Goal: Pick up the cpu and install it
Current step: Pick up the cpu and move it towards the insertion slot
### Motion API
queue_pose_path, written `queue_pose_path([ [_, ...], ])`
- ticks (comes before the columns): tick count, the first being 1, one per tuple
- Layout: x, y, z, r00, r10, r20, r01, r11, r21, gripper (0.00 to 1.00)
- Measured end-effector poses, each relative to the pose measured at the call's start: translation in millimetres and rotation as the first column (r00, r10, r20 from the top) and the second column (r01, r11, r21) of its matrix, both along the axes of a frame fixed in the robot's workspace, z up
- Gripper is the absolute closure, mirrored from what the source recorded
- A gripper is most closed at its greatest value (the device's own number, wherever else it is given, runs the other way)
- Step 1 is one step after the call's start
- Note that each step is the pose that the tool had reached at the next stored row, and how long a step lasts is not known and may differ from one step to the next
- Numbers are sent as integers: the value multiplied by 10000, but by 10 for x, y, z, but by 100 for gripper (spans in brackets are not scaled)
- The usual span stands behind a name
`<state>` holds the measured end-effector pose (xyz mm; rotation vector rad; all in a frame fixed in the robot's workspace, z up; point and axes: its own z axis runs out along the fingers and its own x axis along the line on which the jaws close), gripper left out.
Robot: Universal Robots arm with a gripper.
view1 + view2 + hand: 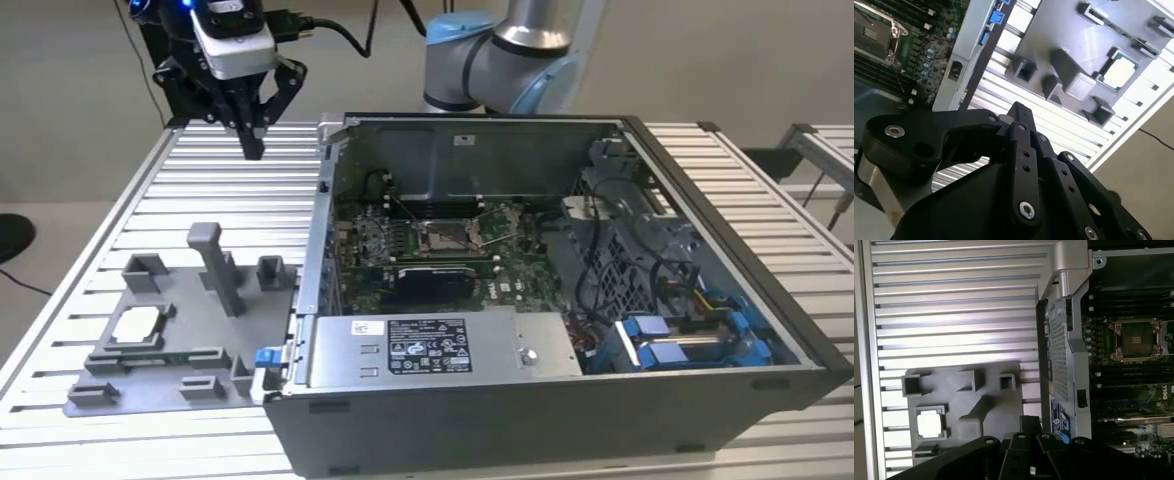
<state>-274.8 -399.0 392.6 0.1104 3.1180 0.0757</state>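
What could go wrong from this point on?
1. The cpu lies in a pocket of the fixture beside a tall post. The gripper, high above the table, might clip that post coming down.
2. The socket sits deep inside the case, whose walls may catch the arm or a tilted cpu.

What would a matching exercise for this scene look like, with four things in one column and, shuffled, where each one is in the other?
Things:
1. cpu
2. gripper
3. socket
4. silver box with a label

Places:
A. on the green board inside the case
B. in a recess of the grey holder
C. in the air over the slatted table, to the exterior view's left of the case
D. inside the case, against the wall nearest the exterior camera

Pairs: 1-B, 2-C, 3-A, 4-D
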Motion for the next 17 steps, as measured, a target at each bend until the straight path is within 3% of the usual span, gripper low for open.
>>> queue_pose_path([
  [17,-479,0,0,10000,0,0,0,10000,0,100],
])
